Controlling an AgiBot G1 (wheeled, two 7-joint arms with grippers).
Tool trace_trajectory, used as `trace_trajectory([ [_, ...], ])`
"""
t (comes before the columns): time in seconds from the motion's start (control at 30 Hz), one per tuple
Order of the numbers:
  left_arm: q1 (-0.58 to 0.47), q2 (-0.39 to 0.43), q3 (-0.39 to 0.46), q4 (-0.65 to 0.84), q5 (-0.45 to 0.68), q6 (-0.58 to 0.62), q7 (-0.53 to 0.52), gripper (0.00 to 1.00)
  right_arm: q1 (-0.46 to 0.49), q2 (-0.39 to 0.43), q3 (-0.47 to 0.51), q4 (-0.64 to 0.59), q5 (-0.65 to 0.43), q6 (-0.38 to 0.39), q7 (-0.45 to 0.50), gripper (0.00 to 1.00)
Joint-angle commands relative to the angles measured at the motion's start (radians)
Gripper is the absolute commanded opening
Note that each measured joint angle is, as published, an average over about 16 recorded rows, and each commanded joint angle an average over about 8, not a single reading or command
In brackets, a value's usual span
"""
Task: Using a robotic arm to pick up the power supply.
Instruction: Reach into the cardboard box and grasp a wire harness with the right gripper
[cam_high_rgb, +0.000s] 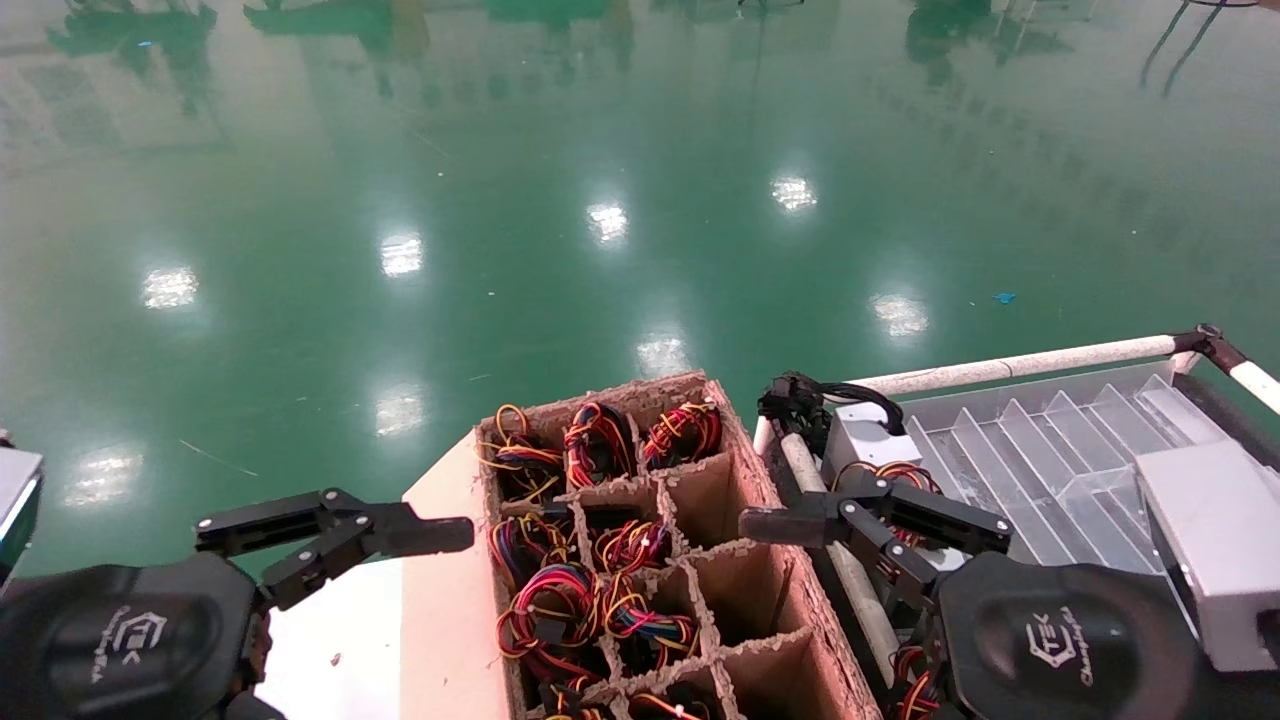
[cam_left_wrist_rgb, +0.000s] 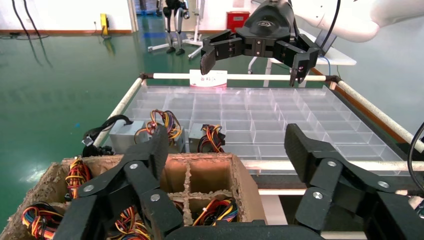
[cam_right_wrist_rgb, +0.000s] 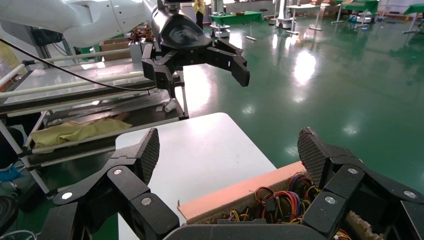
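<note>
A brown cardboard divider box stands in the middle, with bundles of red, orange, yellow and black wires filling several of its cells. One silver-grey power supply with its wire loop lies in the clear tray just right of the box. The left wrist view shows three such units side by side. My right gripper hovers open above the box's right wall and that unit, holding nothing. At the left of the box, my left gripper is open and empty above the white table.
The clear partitioned tray is framed by white pipe rails. A pale grey part of my right arm is at its near right. The white table carries the cardboard box. Green floor lies beyond.
</note>
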Motion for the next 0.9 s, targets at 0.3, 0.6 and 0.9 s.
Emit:
trace_trajectory([
  [0.3,0.000,0.000,0.000,0.000,0.000,0.000,0.000,0.00,0.004,-0.002,0.000,-0.004,-0.008,0.008,-0.004,1.00],
  [0.6,0.000,0.000,0.000,0.001,0.000,0.000,0.000,0.00,0.114,-0.068,-0.049,-0.031,-0.197,0.111,-0.053,1.00],
  [0.9,-0.001,0.000,0.001,0.001,0.000,0.000,0.001,0.00,0.273,-0.210,-0.160,-0.063,-0.526,0.261,-0.137,1.00],
])
